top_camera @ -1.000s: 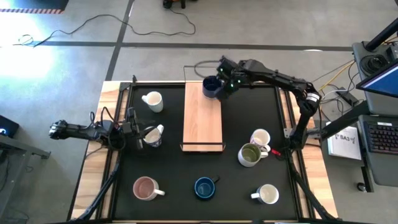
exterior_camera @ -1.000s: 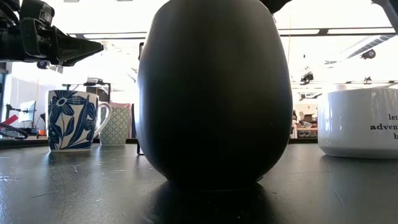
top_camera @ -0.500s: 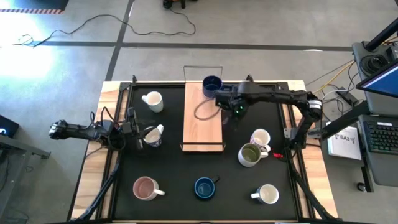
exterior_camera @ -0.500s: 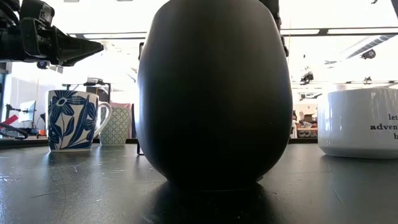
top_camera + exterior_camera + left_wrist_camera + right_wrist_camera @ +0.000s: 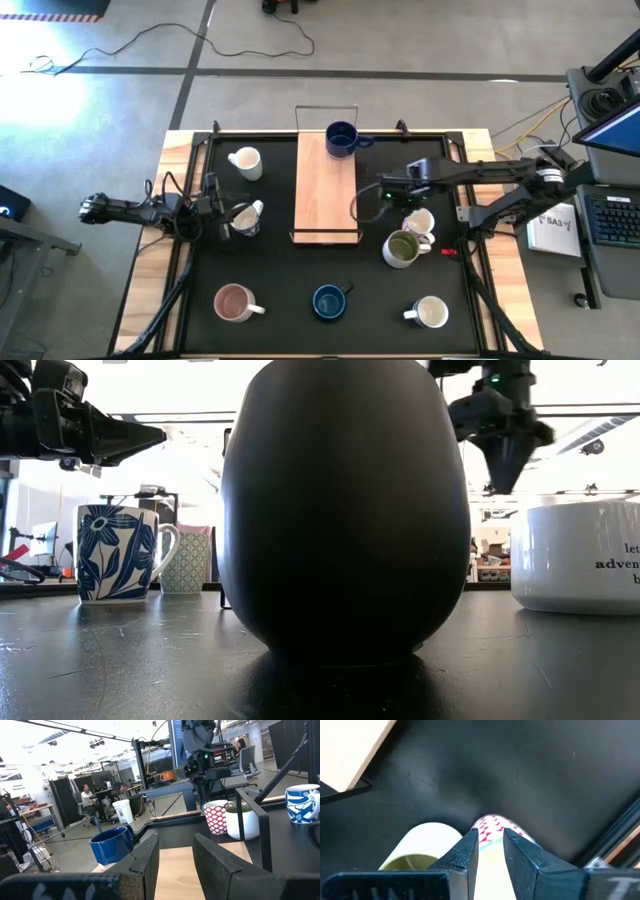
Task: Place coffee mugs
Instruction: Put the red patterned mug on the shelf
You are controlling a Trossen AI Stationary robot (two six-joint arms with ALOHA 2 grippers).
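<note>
A dark blue mug [image 5: 341, 138] stands upright on the far end of the wooden board [image 5: 326, 195]. My right gripper [image 5: 398, 198] hangs open over the black mat, pointing down, just right of the board. It is above a white mug with a red pattern [image 5: 495, 826], and an olive green mug [image 5: 402, 248] stands beside that. In the low view my right gripper [image 5: 503, 472] is well above the table. My left gripper [image 5: 176, 851] is open and raised beside a blue-flowered mug [image 5: 247, 218], touching nothing.
More mugs stand on the mat [image 5: 280, 280]: a white one [image 5: 245, 161] at the far left, one with a pink inside [image 5: 235, 301], another dark blue one [image 5: 329, 301] and a white one [image 5: 430, 312] along the near side. The board has a wire frame at each end.
My right gripper has let go of the dark blue mug, which stays upright on the board's far end. The gripper has drawn away toward the table's near and right side, off the board, and now hangs over the red-patterned mug.
</note>
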